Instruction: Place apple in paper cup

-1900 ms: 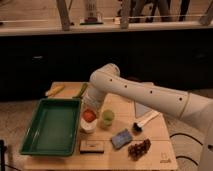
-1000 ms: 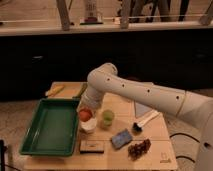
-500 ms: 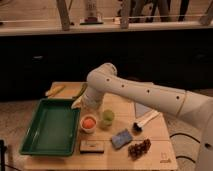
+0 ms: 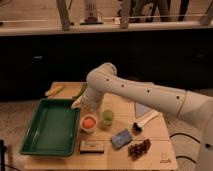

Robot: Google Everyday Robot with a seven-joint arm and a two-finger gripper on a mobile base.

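Counting from the near edge: one dark knobbly grape bunch point(image 4: 139, 148), one flat tan rectangular block point(image 4: 92, 146), one blue sponge point(image 4: 121, 138). Mid-table: one round orange-red apple point(image 4: 88, 121) sits inside one white paper cup point(image 4: 88, 130). One light-green cup point(image 4: 107, 118) stands just beside it and one rectangular green tray point(image 4: 47, 130) flanks the other side. The gripper point(image 4: 77, 104) hovers behind the paper cup at the tray's far corner; it is spread open.

In the frame's middle the apple point(image 4: 88, 121) sits in the paper cup point(image 4: 88, 129) on the tabletop point(image 4: 156, 133); the tray point(image 4: 47, 152) lies left, a small cup point(image 4: 107, 118) just right, the tool point(image 4: 78, 103) up-left of the paper cup
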